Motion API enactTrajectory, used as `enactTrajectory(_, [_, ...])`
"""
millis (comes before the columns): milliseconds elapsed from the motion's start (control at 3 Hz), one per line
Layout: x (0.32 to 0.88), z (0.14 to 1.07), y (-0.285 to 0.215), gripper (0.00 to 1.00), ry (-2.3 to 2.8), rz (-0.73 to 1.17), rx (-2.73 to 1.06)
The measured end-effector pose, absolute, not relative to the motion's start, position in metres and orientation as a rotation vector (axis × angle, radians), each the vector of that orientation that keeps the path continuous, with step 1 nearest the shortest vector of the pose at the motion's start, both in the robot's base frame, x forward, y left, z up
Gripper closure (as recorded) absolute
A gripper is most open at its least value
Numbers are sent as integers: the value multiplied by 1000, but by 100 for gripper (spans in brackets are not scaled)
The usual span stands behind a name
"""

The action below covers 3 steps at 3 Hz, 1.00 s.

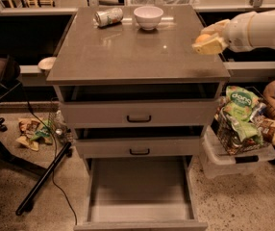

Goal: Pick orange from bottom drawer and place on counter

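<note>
— At tabletop [137, 57] right edge: gripper [208, 43], jaws clamped on orange [202, 38], held off the surface; bottom drawer [140, 191] open.
— Carry step, then; placing pending. Next move wants travel inward, a gentle lowering, then release so nothing rolls.

Three drawers [140, 189], one bowl [148, 17], one can [108, 17], one orange [203, 38], one gripper [208, 40] above counter's [137, 57] right edge.

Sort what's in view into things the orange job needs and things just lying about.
Job: orange, gripped in the end effector at the right edge of the counter; bottom drawer, open.
Lying about: can and bowl at the counter's back; snack bags in a basket; wrappers on the floor.
</note>
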State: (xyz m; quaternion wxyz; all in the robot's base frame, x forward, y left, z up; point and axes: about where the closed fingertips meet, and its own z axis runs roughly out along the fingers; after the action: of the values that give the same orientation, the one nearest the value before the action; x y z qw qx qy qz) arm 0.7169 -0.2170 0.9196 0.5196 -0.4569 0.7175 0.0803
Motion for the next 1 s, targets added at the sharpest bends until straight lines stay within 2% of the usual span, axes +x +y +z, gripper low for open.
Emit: enactTrajectory(1000, [741,902,-193,100,1788,228,-971])
